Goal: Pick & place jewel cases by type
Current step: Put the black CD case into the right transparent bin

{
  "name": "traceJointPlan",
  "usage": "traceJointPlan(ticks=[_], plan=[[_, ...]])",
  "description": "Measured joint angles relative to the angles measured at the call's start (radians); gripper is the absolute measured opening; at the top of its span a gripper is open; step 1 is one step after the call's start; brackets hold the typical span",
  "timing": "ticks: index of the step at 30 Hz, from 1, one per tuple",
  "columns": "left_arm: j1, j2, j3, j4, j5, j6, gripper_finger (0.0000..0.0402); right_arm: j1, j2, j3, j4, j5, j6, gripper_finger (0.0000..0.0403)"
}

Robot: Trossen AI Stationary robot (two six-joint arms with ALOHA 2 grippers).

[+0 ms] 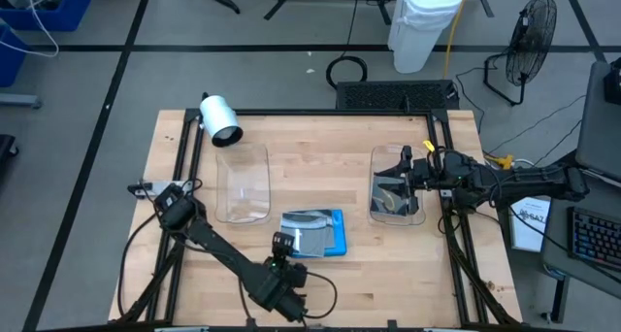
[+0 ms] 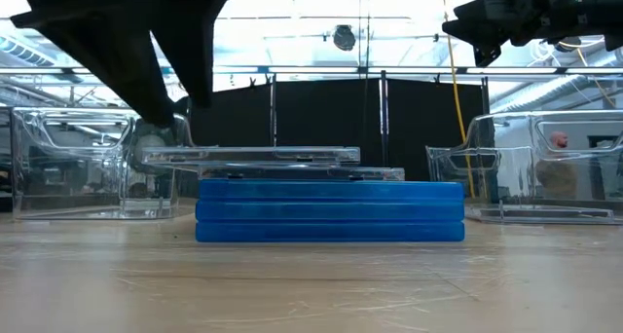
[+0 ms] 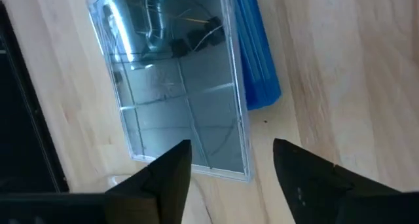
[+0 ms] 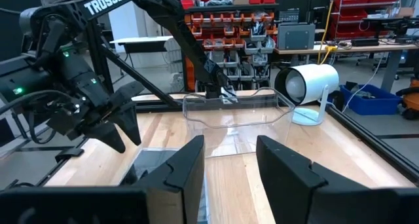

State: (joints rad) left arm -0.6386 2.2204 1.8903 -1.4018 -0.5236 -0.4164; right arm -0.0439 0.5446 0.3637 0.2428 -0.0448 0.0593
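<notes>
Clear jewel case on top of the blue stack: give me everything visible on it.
The thin, flat, square clear plastic jewel case lies flat on the stack of bright blue jewel cases, offset so one edge overhangs the stack. Its glossy lid reflects the ceiling, and faint rib lines show through. Nothing grips it: the left hand hovers open at its overhanging edge.

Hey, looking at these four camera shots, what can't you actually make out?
- Right tub contents: high view shows only part of a jewel case and the right gripper over it.
- Number of clear cases: low view shows thin edges only, the left gripper's dark shape is above one end.
- Blue cases: left wrist view shows one edge; the clear case covers them.
</notes>
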Motion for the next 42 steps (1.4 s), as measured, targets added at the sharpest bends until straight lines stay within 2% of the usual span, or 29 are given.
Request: traceJointPlan(ticks=[10, 15, 20, 30, 42], plan=[[-0.020, 0.000, -0.131, 0.103, -0.002, -0.021, 0.0227, 0.000, 0.000, 0.000, 0.002, 0.000, 0.000, 0.0130], [-0.019, -0.001, -0.162, 0.106, -0.053, -0.053, 0.0228, 0.000, 0.000, 0.000, 0.015, 0.001, 0.000, 0.0130], [-0.019, -0.001, -0.184, 0.113, -0.102, -0.069, 0.0228, 0.000, 0.000, 0.000, 0.017, 0.001, 0.000, 0.0130], [-0.010, -0.001, -0.216, 0.117, -0.125, -0.067, 0.0228, 0.000, 0.000, 0.000, 0.018, 0.001, 0.007, 0.0130], [-0.005, -0.001, -0.218, 0.066, -0.233, -0.068, 0.0227, 0.000, 0.000, 0.000, 0.018, 0.001, 0.007, 0.0130]])
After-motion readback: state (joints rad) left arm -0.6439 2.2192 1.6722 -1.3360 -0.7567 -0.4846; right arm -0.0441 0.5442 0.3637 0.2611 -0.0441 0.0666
